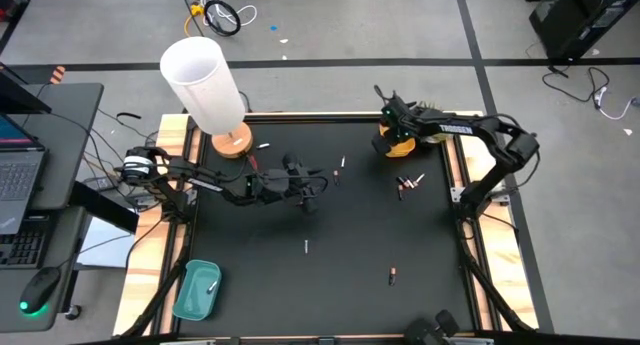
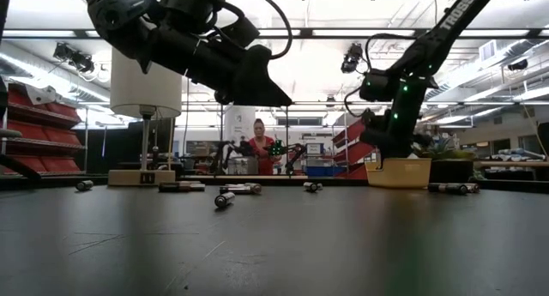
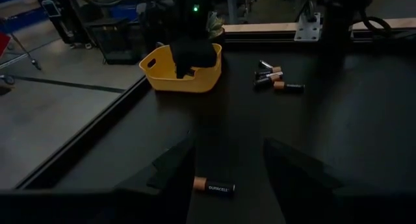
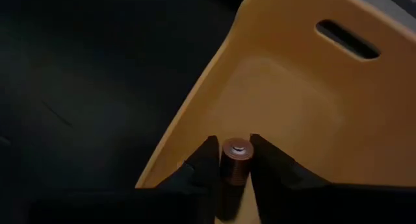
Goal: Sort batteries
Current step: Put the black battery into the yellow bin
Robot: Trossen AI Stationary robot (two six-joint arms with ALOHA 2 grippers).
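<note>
Clearly early on: the right gripper (image 4: 233,160), jaws clamped on a dark battery (image 4: 234,160), hangs over the yellow tray (image 1: 399,143), while the left gripper (image 3: 227,165), jaws apart, hovers above a Duracell battery (image 3: 214,186); several batteries (image 1: 408,183) lie loose on the table (image 1: 350,245).

Battery (image 4: 234,160) body hidden between gripper fingers (image 4: 203,165)

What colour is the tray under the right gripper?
Yellow; the yellow tray shows best in the left wrist view, under the right gripper.
</note>
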